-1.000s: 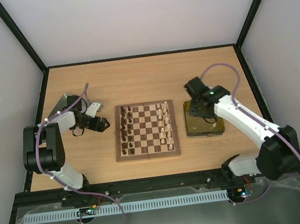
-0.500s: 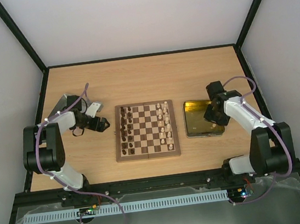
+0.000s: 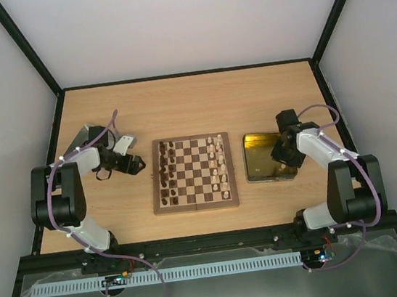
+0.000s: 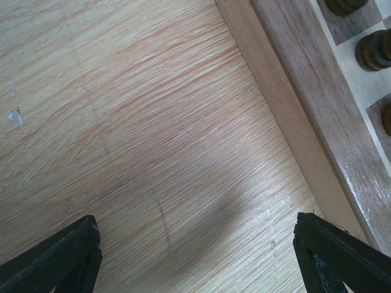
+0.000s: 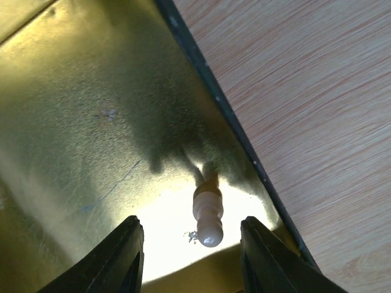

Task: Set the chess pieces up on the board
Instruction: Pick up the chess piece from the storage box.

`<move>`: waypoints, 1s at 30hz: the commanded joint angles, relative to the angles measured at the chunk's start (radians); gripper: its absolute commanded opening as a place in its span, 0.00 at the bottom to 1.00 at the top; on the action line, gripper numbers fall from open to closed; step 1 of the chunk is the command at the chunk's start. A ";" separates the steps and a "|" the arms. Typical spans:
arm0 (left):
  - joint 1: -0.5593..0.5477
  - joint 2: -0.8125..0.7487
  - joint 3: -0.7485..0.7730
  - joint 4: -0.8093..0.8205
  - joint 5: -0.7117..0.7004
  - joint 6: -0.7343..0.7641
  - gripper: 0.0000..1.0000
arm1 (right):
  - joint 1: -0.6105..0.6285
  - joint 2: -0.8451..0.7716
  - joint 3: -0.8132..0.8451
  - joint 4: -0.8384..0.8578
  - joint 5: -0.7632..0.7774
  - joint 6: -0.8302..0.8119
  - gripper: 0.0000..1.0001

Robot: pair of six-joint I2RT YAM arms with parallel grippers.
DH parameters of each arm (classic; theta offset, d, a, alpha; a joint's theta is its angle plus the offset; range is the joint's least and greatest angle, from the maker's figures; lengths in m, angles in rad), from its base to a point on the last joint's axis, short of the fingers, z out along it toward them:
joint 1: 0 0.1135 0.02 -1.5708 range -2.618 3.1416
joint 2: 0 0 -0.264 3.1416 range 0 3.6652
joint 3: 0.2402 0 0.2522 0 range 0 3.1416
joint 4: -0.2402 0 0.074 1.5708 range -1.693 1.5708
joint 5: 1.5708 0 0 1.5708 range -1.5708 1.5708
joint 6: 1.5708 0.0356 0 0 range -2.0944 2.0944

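The chessboard [image 3: 192, 173] lies mid-table, dark brown pieces [image 3: 165, 173] in its left columns and cream pieces [image 3: 222, 164] in its right columns. My left gripper [image 3: 136, 165] is open and empty over bare table just left of the board; the board's border [image 4: 308, 116] and dark pieces [image 4: 374, 50] show in the left wrist view. My right gripper [image 3: 281, 154] is open over the gold tin tray [image 3: 259, 162]. In the right wrist view a single cream pawn [image 5: 208, 210] stands on the tray [image 5: 91, 122] between my open fingers [image 5: 125, 256], untouched.
The tray's dark rim [image 5: 226, 110] runs diagonally beside the pawn, with bare table to its right. Black frame rails border the table on all sides. Purple cables loop off both arms.
My right arm has pulled back from the tray's left part to its right near corner, and the gripper now hangs over the cream pawn. The left arm has not moved.
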 commanded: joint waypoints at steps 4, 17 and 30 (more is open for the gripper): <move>-0.005 0.045 -0.010 -0.051 -0.015 0.000 0.87 | -0.028 0.014 -0.028 0.032 0.018 0.008 0.40; -0.005 0.041 -0.011 -0.051 -0.013 0.002 0.87 | -0.043 0.049 -0.040 0.054 0.005 0.003 0.18; -0.005 0.035 -0.015 -0.049 -0.013 0.002 0.87 | -0.043 0.032 -0.035 0.057 0.005 0.017 0.02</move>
